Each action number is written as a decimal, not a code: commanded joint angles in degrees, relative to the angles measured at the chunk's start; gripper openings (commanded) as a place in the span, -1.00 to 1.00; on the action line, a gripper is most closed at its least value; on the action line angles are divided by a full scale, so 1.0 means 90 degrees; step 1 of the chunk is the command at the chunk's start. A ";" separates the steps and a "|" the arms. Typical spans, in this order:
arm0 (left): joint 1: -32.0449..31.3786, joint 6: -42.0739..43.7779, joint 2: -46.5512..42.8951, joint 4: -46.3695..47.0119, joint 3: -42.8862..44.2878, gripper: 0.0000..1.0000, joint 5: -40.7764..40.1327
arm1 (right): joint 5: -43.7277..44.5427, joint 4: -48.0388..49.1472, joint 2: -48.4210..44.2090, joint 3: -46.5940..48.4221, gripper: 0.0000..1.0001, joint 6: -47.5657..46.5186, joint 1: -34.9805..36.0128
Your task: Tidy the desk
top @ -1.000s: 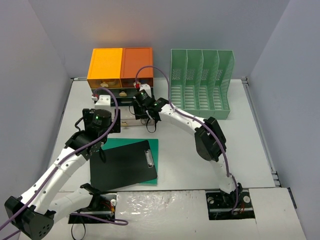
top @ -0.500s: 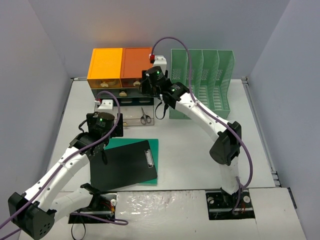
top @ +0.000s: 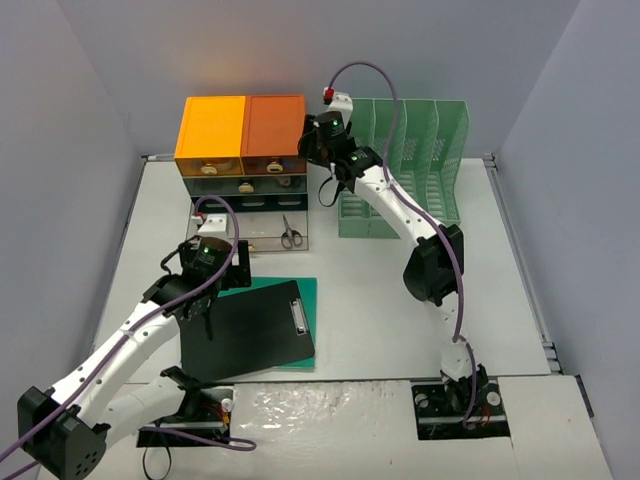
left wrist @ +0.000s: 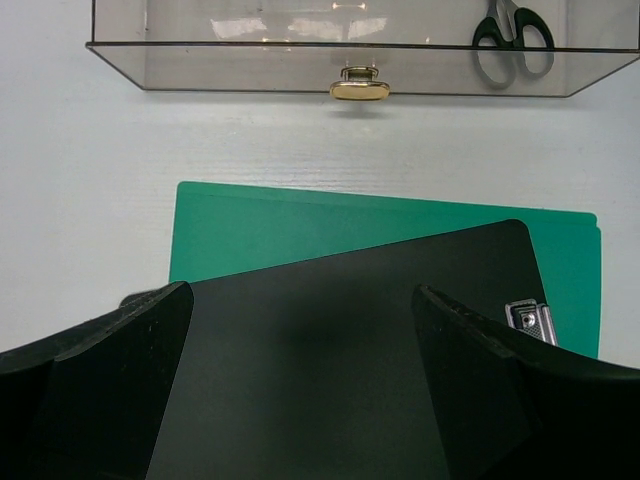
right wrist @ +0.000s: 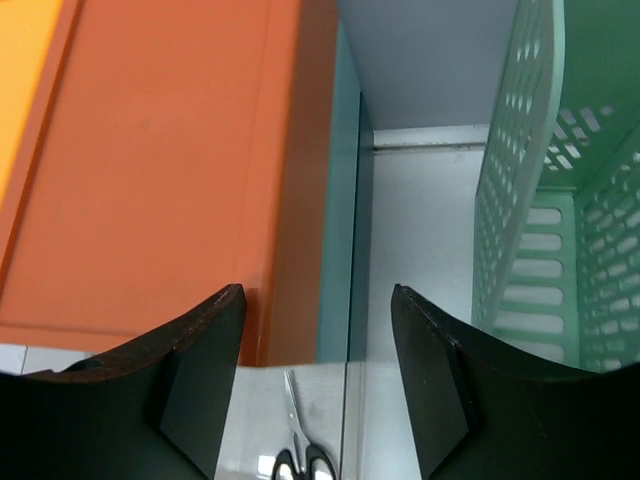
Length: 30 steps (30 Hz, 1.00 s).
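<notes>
Scissors (top: 290, 237) in open clear drawer (top: 252, 241), drawer unit (top: 240, 130) and file rack (top: 402, 190) on desk (top: 380, 330)

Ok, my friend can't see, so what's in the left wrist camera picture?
The left gripper hangs open above a black clipboard lying on a green folder on the white desk. Beyond them, a clear drawer holds black-handled scissors.

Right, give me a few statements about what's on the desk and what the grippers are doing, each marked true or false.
1. The scissors lie in the open clear drawer. True.
2. The black clipboard lies under the green folder. False: it lies on top of the folder.
3. The left gripper is clamped on the clipboard. False: its jaws stand open above it.
4. The right gripper holds nothing. True.
</notes>
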 commanded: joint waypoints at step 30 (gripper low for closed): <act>-0.0179 -0.0953 0.1093 0.1888 -0.0551 0.77 0.0115 | -0.3021 0.1710 0.0817 0.0241 -0.25 0.0914 -0.0369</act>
